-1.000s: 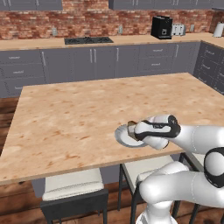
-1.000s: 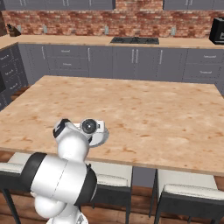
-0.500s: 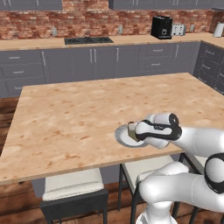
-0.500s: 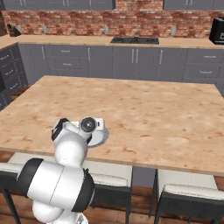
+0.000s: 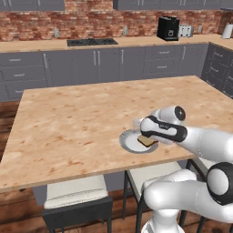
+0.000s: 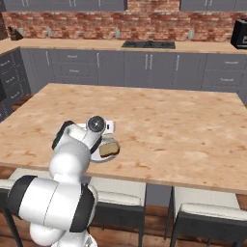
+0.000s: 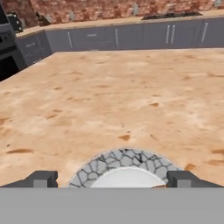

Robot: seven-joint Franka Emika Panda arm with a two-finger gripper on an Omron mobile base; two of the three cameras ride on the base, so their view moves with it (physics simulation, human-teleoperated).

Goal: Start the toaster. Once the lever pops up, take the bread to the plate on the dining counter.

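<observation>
Near the bench's (image 5: 68, 123) front edge, the bread (image 5: 146, 140) is lying on the plate (image 5: 129, 141); the tool (image 7: 112, 179) is hovering just above, jaws wide, holding nothing.

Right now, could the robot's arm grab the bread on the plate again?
Probably yes. The tool hangs open right over the plate, and the bread lies flat there with nothing in the way.
</observation>
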